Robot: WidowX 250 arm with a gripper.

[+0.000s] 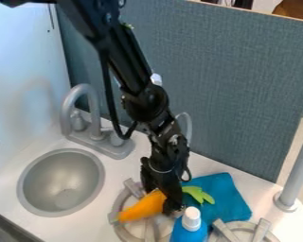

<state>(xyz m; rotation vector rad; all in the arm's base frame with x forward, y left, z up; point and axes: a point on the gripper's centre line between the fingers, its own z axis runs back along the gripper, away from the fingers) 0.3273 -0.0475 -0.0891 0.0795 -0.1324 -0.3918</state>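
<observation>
Camera view. Item: one toy carrot (140, 209), clasped in the black gripper (160, 202), over the burner (120, 200). Long axis: slantwise through the grasp, tip (the plain orange end) towards the sink (60, 182), leaves towards the blue cloth (228, 196).

The sink (60, 183) looks like smooth, dull metal, the tap (85, 111) matt grey plastic, the bench (119, 170) smooth and pale; the cloth (226, 193) is soft, matt fabric, the carrot (143, 206) soft fabric too, the bottle (190, 229) smooth plastic, and the panel (212, 80) behind is rough, woven fabric
</observation>
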